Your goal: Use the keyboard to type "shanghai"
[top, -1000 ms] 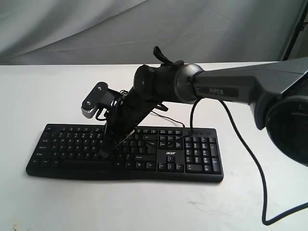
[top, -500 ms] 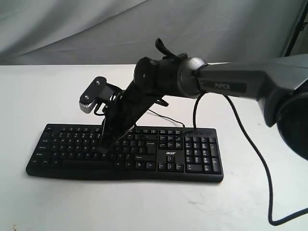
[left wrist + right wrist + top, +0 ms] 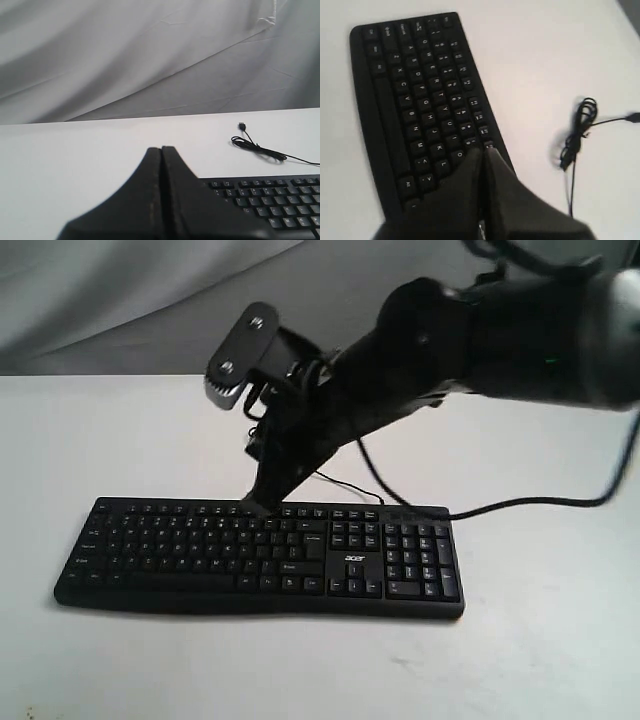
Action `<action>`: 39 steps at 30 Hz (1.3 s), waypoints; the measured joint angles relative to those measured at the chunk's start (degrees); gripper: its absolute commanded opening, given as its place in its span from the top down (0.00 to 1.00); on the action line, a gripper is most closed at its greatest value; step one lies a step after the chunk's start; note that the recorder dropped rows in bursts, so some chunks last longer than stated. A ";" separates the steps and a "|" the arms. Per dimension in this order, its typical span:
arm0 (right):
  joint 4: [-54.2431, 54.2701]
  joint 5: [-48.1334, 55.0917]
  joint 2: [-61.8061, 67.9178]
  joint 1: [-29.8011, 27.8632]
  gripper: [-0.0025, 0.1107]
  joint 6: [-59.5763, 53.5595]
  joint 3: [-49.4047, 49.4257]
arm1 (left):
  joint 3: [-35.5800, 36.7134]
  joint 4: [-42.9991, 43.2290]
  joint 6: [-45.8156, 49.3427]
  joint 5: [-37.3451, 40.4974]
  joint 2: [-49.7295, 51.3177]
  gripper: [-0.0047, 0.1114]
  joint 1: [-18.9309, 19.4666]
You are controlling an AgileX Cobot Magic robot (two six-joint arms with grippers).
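The black keyboard (image 3: 200, 555) lies along the front of the white table, its acer logo (image 3: 354, 559) beside the numeric keypad. My right gripper (image 3: 258, 508) reaches in from the right, shut with nothing held. Its tip hangs over the keyboard's far edge, above the top key row. In the right wrist view the shut tip (image 3: 484, 150) sits over the far rows of the keyboard (image 3: 410, 100). My left gripper (image 3: 161, 149) is shut and empty, with one end of the keyboard (image 3: 270, 200) beside it. The left arm is out of the exterior view.
The keyboard's thin USB cable (image 3: 345, 485) runs behind it and ends in a coil (image 3: 577, 130) on the table. The right arm's own thick cable (image 3: 540, 505) hangs over the table at the right. A grey cloth backdrop (image 3: 150, 300) closes the far side.
The right gripper has lifted off the letter keys in the middle of the keyboard and moved up and back to the far edge. The keyboard has not moved.
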 measured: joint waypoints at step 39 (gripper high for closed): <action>-7.91 -20.34 -60.40 -34.43 0.98 37.18 34.20 | 0.00 0.00 0.00 0.00 0.00 0.96 0.00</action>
